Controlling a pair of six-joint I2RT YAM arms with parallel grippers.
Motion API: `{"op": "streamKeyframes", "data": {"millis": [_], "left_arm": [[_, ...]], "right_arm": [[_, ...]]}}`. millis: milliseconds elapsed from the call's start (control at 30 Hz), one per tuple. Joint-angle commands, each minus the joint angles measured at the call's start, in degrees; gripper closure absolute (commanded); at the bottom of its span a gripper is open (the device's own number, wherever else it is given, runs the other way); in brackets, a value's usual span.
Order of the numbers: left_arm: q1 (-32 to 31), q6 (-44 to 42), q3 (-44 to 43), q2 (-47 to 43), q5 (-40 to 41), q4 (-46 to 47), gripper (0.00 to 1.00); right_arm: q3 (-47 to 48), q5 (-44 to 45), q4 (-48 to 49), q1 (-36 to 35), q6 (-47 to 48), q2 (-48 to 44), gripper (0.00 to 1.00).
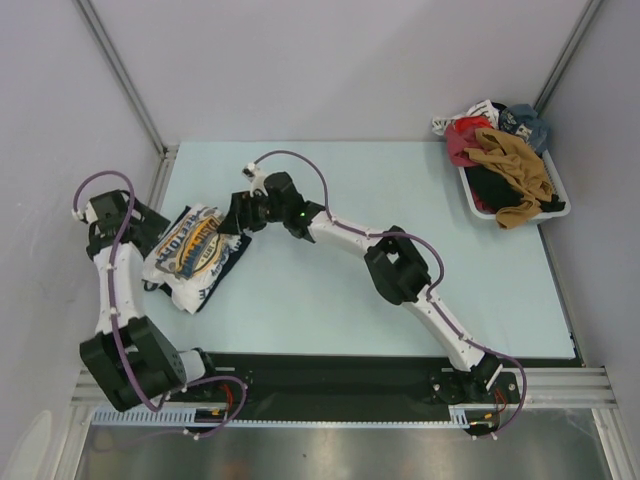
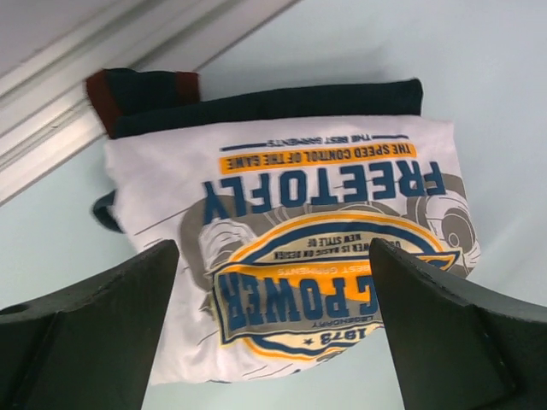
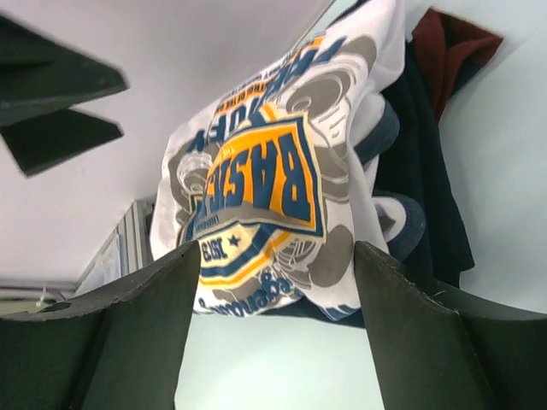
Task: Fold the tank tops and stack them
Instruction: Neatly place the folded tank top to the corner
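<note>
The white tank top (image 1: 196,250) with its orange-yellow and navy print lies folded on top of the dark navy tank top (image 1: 212,293) at the table's left side. In the left wrist view the white top (image 2: 291,248) covers the navy one (image 2: 256,102), whose maroon trim (image 2: 102,94) shows at the back. In the right wrist view the white top (image 3: 265,179) sits over the navy one (image 3: 427,196). My left gripper (image 1: 150,235) is open just left of the stack. My right gripper (image 1: 237,215) is open just right of it. Neither holds cloth.
A white tray (image 1: 560,205) at the back right holds a heap of other clothes, red, mustard, black and blue. An aluminium frame rail (image 1: 160,180) runs along the table's left edge close to the stack. Grey walls enclose the table.
</note>
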State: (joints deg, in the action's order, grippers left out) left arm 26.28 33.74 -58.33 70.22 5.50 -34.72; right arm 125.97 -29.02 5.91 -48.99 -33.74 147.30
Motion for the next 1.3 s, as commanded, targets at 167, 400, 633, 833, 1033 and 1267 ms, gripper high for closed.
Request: {"op": "streamKeyframes", "data": {"millis": [167,400,633,833,1033,1267], "left_arm": [[-5.71,-1.04,-12.42,14.94,-3.83,2.29,0.04],[-9.05,-1.13,-18.93,25.66,-4.7,3.16,0.07],[-10.37,0.54,-21.13,31.91,-5.06,4.84,0.11],[-10.73,0.1,-21.83,34.55,-4.45,5.19,0.11],[-11.16,-0.86,-21.83,34.99,-1.37,4.75,0.12],[-11.69,-1.21,-21.92,34.9,0.56,4.31,0.12]], "right_arm": [[-4.85,-5.61,3.66,0.83,4.38,-3.6,0.22],[-4.24,-9.21,5.07,1.0,3.59,-1.76,0.45],[-4.42,-8.08,0.25,0.39,5.35,-3.25,0.72],[-3.98,-8.07,-2.82,0.91,3.77,-3.69,0.97],[1.02,-9.48,-12.21,3.02,-1.41,-4.92,1.0],[3.67,-7.55,-22.26,5.49,-5.73,-4.92,1.0]]}}
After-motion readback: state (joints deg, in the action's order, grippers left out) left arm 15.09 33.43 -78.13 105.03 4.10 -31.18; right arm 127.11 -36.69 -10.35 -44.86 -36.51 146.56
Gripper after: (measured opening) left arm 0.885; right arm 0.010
